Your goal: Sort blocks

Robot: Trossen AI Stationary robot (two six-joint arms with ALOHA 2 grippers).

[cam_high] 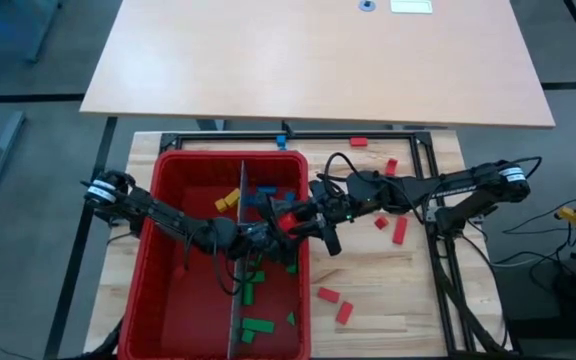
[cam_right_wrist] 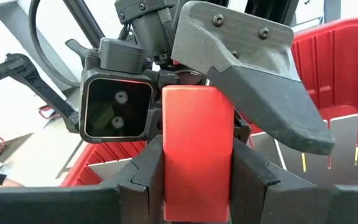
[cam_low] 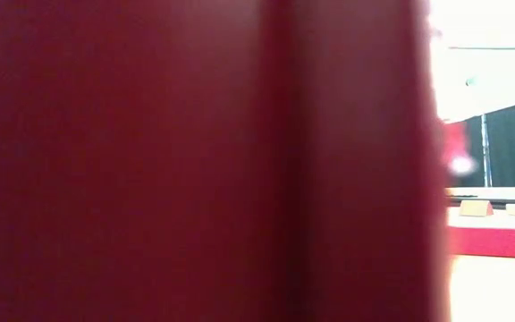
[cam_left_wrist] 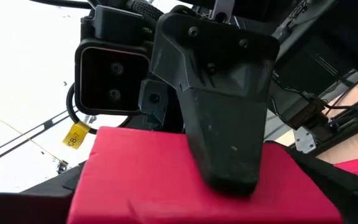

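We see red block (cam_right_wrist: pixel 197 152) clamped between right gripper (cam_high: pixel 298 222) fingers over bin (cam_high: pixel 168 300); left gripper (cam_high: pixel 268 236) also pinches same block, meeting right.

Both grippers meet over the bin (cam_high: pixel 163 300), right of its divider (cam_high: pixel 236 270); loose blocks (cam_high: pixel 399 231) lie on the table (cam_high: pixel 388 300) to its right.

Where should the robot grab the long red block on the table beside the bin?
Pinch the long red block across its narrow middle, coming straight down. It lies flat on the table, both long sides apparently free. The right gripper, holding another red block over the bin, is nearest.
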